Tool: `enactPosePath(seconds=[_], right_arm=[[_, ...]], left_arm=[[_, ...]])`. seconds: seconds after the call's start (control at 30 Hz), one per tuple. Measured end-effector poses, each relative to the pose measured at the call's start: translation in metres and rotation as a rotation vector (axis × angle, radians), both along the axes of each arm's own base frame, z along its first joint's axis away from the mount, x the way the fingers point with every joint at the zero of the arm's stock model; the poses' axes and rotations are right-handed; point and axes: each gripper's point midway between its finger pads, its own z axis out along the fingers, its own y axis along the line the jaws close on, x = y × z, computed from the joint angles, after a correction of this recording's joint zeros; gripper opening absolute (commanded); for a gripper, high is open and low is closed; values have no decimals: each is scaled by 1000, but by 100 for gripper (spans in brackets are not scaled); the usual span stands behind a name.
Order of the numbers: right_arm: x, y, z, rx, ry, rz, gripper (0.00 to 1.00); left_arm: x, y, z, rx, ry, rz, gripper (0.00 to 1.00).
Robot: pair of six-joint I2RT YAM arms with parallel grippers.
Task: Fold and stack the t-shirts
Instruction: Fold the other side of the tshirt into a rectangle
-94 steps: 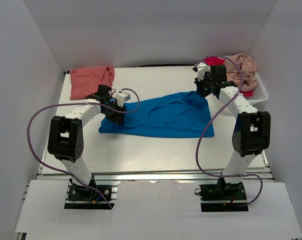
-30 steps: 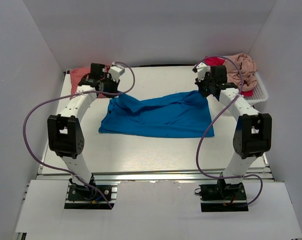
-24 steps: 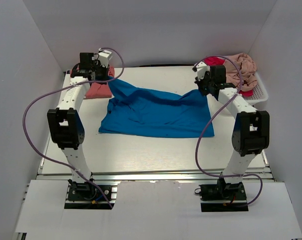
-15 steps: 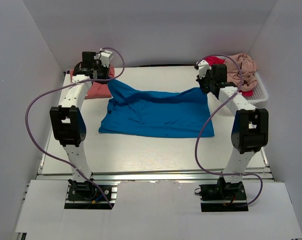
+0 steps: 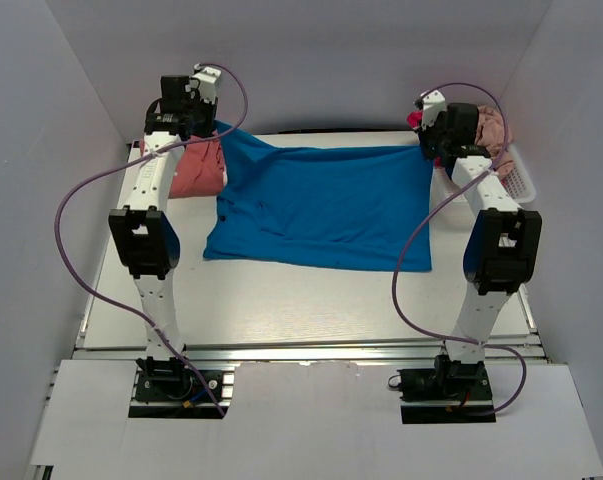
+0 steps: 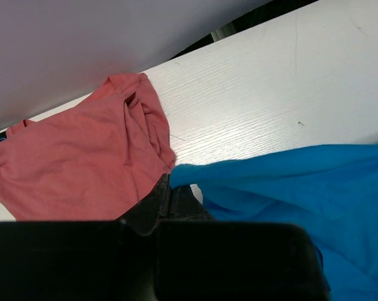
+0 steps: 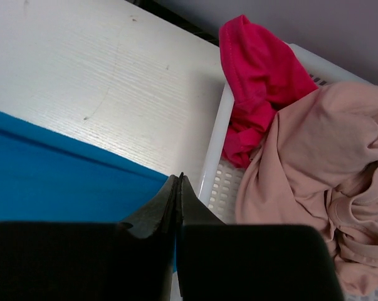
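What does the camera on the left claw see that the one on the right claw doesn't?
Only the left wrist view shows the salmon-coral t-shirt lying rumpled on the table. Only the right wrist view shows the white basket, with the magenta t-shirt draped over its rim and the beige-pink t-shirt inside. Both show the blue t-shirt pinched at an edge by a shut claw, the left claw in one and the right claw in the other, above the white table.

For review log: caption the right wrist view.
Right pincer shut on blue t-shirt beside basket holding magenta t-shirt and beige-pink t-shirt.
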Motion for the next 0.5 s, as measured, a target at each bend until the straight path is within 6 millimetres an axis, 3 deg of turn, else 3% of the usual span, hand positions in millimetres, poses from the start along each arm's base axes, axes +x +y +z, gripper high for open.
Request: enactPosePath(seconds=[0.23,0.5], right_arm=[[10,5,-16,30,30,13,0],[-3,11,-35,42,72,38,0]], left_arm=[[6,6,-4,18,-9,29,0],[5,5,-17,19,16,25,0]])
